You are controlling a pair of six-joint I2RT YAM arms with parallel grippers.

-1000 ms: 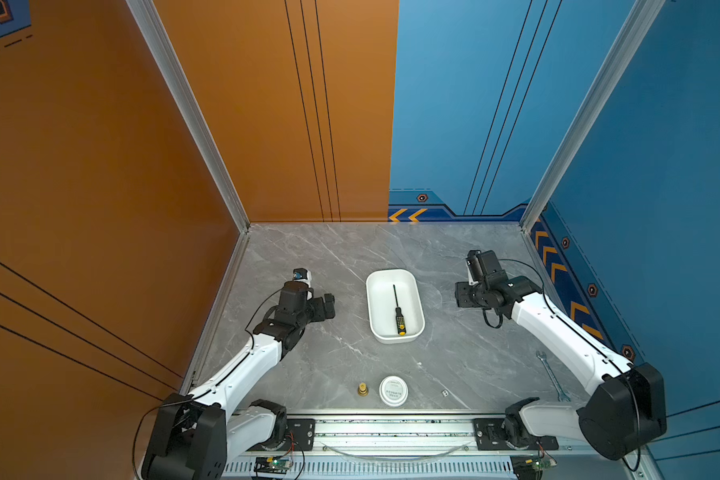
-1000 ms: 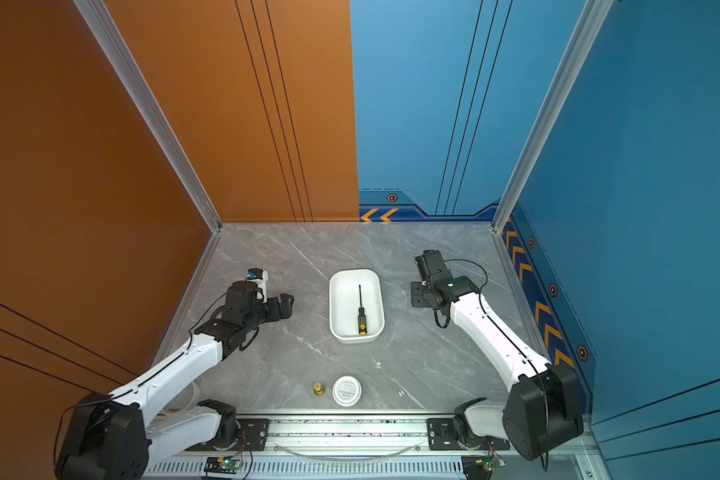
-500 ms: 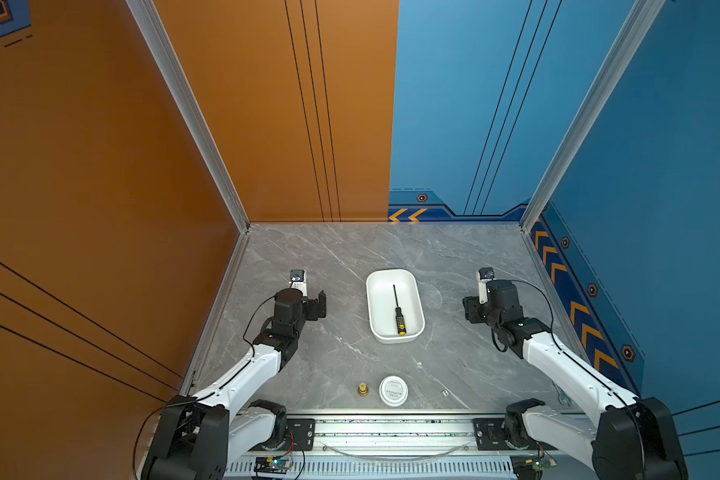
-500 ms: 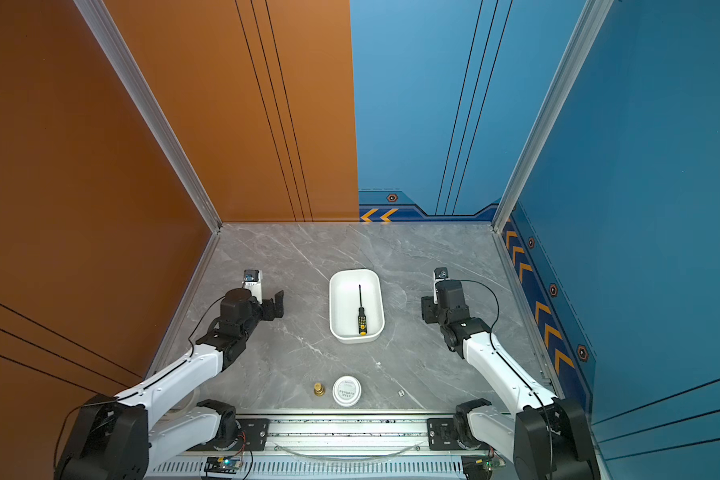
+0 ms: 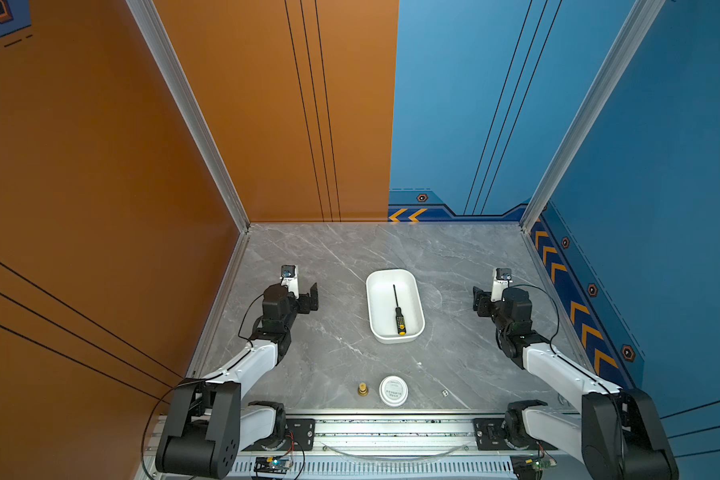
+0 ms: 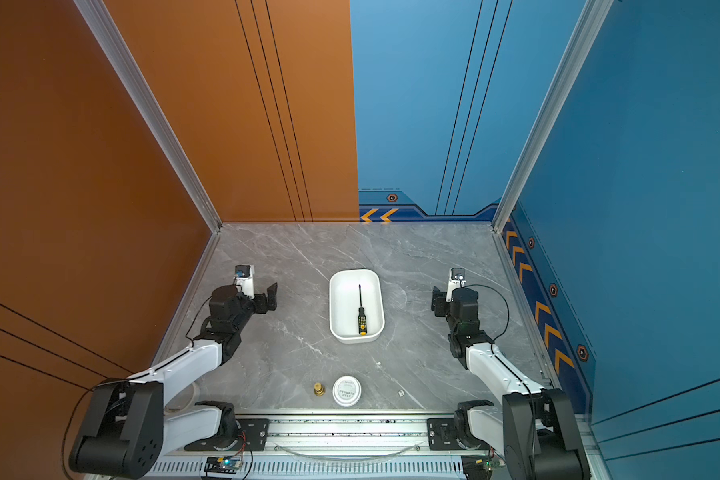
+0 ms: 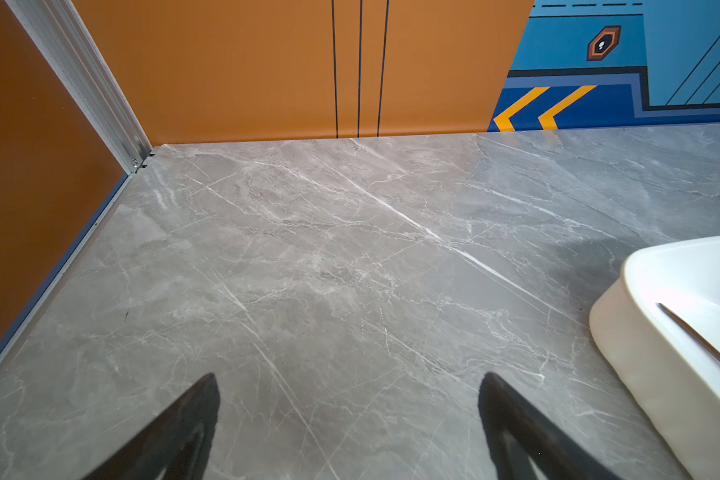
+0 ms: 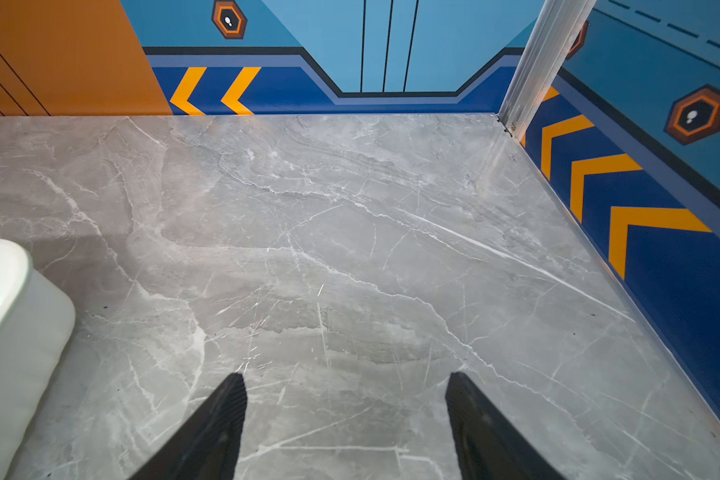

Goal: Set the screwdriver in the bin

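Top views alone show, nearest, a brass fitting (image 5: 363, 389) beside a round white lidded container (image 5: 393, 390), its lid print too small to read. Farther in, the screwdriver (image 5: 397, 309) lies inside the bin (image 5: 381, 291), yellow butt nearest. The left wrist view catches its shaft, the right wrist view only the bin's corner. Flanking the bin, the left gripper (image 7: 348, 382) and right gripper (image 8: 346, 378) both gape wide, holding nothing.

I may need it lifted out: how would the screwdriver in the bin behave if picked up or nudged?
The screwdriver looks stiff: its thin shaft is straight. Its handle looks rounded, so it may roll on the bin's smooth floor. Likely handle-heavy, so a shaft grip may tip.
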